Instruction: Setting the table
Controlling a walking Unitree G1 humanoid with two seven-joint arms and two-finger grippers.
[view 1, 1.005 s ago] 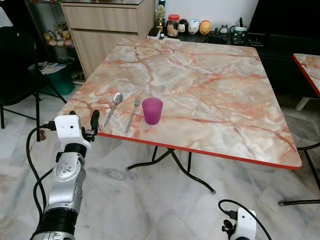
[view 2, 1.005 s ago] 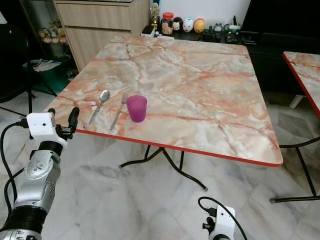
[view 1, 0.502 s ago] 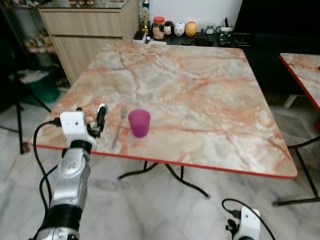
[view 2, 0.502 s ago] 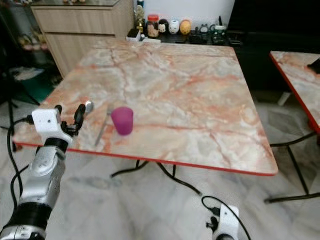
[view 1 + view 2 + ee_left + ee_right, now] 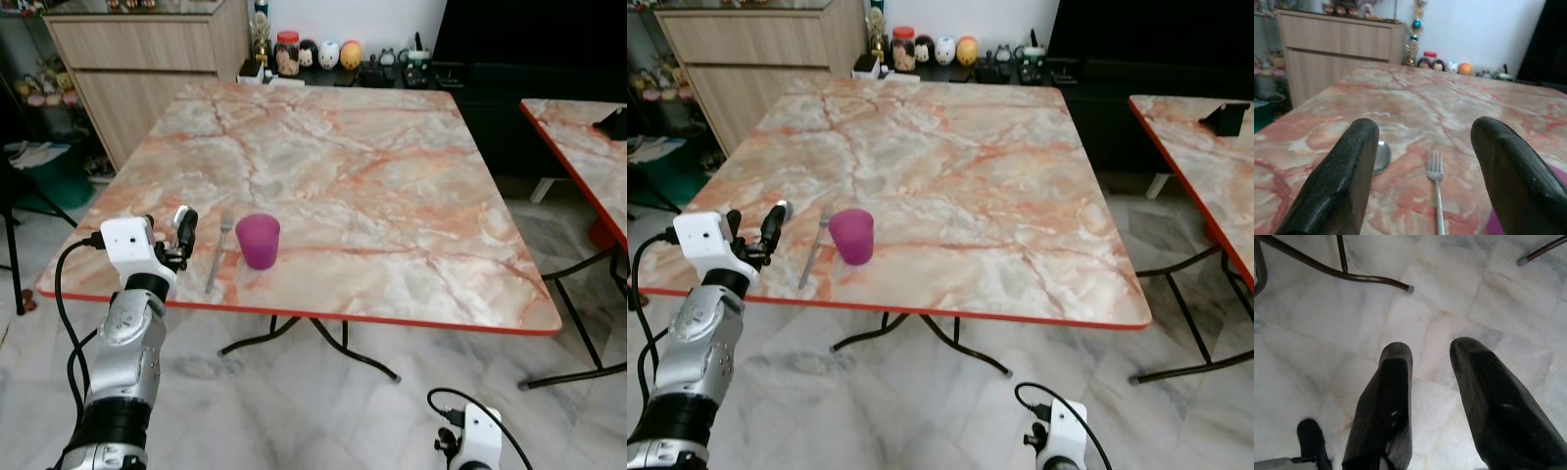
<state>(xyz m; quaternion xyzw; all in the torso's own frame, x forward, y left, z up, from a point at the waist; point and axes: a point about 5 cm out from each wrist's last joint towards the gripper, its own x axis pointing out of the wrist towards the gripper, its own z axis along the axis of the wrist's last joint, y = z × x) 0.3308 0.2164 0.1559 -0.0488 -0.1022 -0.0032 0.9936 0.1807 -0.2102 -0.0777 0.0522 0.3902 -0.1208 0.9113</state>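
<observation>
A purple cup [image 5: 259, 241] stands upright near the front left of the marble table [image 5: 392, 186]. A fork [image 5: 216, 253] lies just left of it, tines pointing away from me. Left of the fork lies a spoon [image 5: 1382, 155], its bowl peeking past one finger in the left wrist view. My left gripper [image 5: 167, 230] is open at the table's front left edge, above the tabletop, with the spoon and fork ahead of it and nothing between its fingers [image 5: 1354, 166]. Low at the right, my right gripper [image 5: 1432, 352] hangs open over the floor.
A second marble table [image 5: 578, 127] stands to the right. Behind the table are a wooden cabinet [image 5: 137, 59] and a low dark shelf with jars and figurines [image 5: 313, 54]. Black metal table legs [image 5: 323, 333] cross the marble floor underneath.
The whole view has shifted, so the camera moved. My left gripper has moved further in over the table's front left edge and now covers the spoon. The cup and fork stay put.
</observation>
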